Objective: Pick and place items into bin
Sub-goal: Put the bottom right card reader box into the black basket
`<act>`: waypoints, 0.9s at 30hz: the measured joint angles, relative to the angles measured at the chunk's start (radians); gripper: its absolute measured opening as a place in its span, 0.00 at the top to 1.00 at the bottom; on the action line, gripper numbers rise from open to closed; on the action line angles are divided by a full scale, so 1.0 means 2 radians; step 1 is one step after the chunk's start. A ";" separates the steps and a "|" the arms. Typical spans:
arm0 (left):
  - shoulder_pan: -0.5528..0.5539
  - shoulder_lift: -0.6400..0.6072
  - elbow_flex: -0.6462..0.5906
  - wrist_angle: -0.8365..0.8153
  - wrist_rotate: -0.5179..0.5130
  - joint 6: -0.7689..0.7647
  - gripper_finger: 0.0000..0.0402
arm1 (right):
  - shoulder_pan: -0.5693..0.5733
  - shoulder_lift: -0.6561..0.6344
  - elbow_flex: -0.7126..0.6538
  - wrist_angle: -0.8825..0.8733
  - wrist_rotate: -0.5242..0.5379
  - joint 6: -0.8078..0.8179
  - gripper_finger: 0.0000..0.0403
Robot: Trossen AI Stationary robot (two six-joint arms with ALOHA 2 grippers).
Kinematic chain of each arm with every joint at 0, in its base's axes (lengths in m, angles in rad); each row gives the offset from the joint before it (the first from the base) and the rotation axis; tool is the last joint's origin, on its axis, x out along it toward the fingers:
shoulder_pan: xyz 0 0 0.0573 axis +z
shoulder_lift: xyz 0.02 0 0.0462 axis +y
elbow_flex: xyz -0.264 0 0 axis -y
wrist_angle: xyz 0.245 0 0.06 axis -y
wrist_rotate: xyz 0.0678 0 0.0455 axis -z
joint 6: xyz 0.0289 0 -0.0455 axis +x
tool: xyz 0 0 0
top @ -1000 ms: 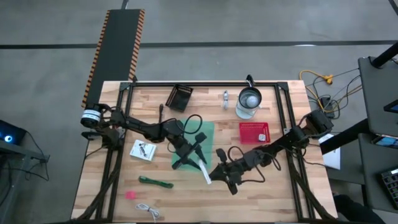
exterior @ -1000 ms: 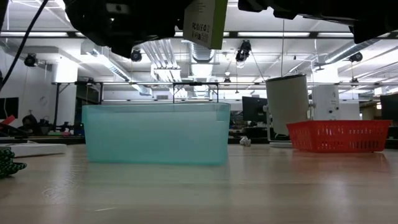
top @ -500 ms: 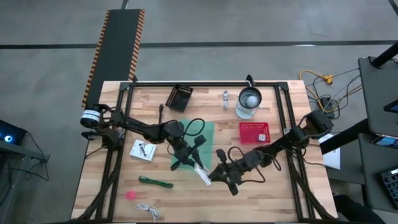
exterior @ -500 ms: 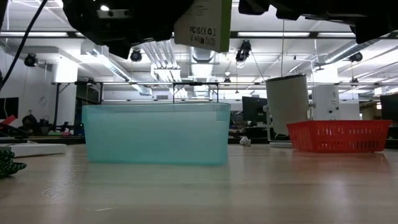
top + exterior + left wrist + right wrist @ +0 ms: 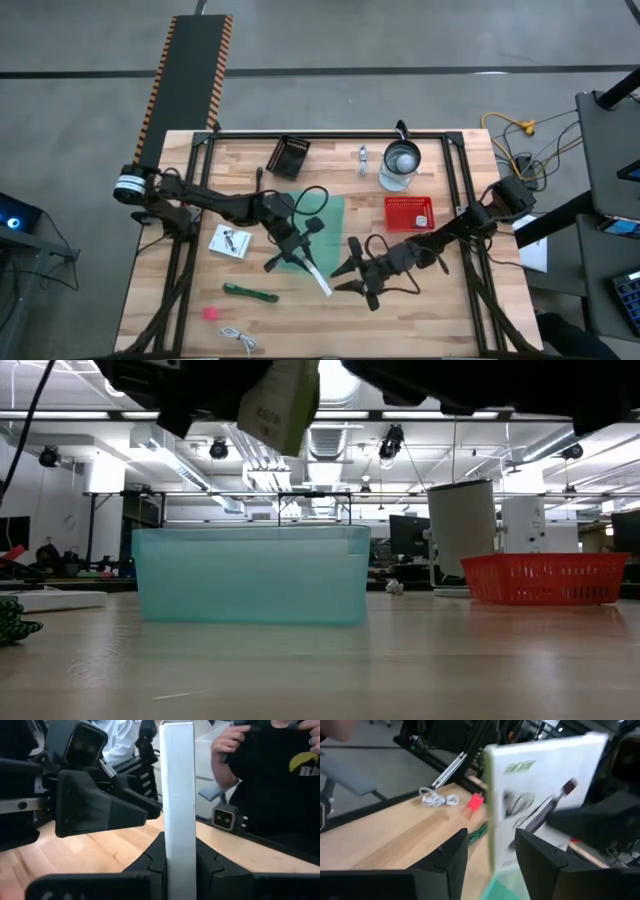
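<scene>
My left gripper is shut on a flat white packet with dark print, high above the table beside the near edge of the teal bin. The packet shows above the bin in the low view. My right gripper is open, its fingers apart just right of the packet; the packet's printed face shows beyond them. A second packet, a green stick, a pink bit and a white coiled cable lie on the table at the near left. My left gripper pinches the packet's two flat faces between its two fingers, at one end. The fingers come from the table's far left, along the packet. The packet sticks out past the fingertips toward the near right, lifted clear of table and bin, tilted in the low view.
A pale grey jug with a black rim, a silver piece and a black basket stand at the far side. A red basket sits right of the bin. A person shows beyond the table.
My right gripper has opened and let go of the packet, which stays in my left gripper. My left gripper has carried the packet a little toward the table's left, and the packet has tipped over to a slant.
</scene>
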 joint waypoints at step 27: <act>0.003 -0.132 0.005 -0.207 -0.235 -0.078 0.93 | 0.000 -0.001 0.000 -0.100 0.052 0.053 0.63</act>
